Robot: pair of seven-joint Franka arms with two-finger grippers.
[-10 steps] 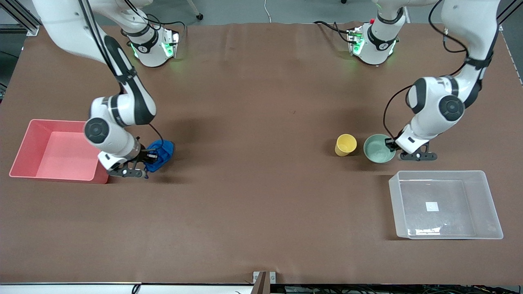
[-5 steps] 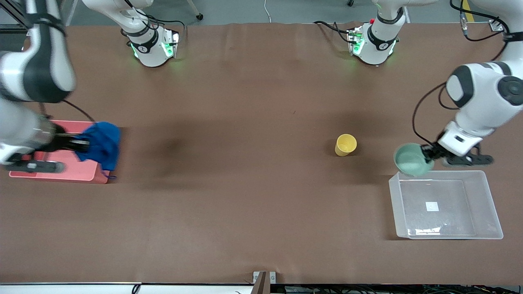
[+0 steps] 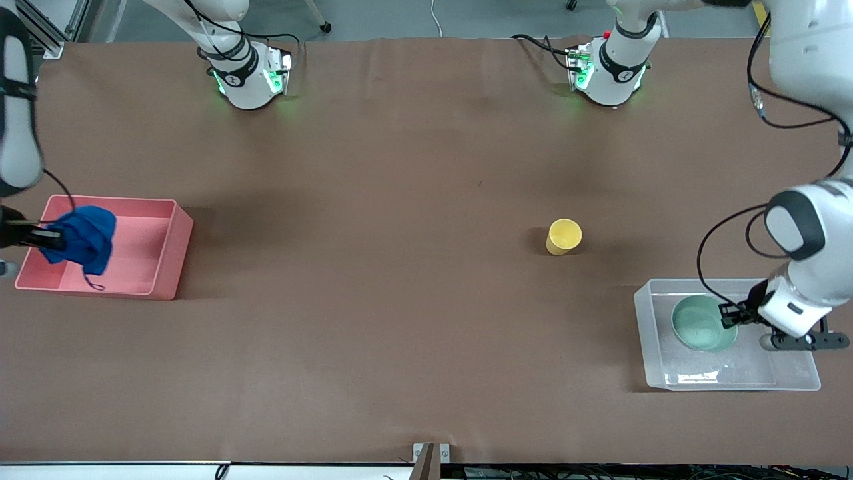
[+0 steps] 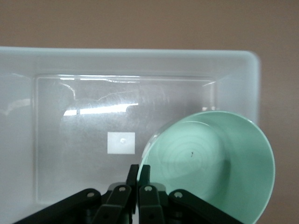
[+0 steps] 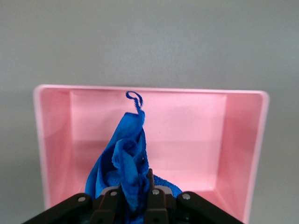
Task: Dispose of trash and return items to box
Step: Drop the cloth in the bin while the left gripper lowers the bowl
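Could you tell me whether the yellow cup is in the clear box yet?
Out. The yellow cup stands on the table; the clear box is still empty, with the green bowl held over it.

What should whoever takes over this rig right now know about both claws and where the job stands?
Right claw: shut on the blue wad, held over the pink bin; not released.
Left claw: shut on the rim of the mint bowl, held over the clear box.
Yellow cup: upright on the table, toward the left arm's end, farther from the front camera than the box.
Done: nothing released.
Left: drop the wad, release the bowl, then box the cup.
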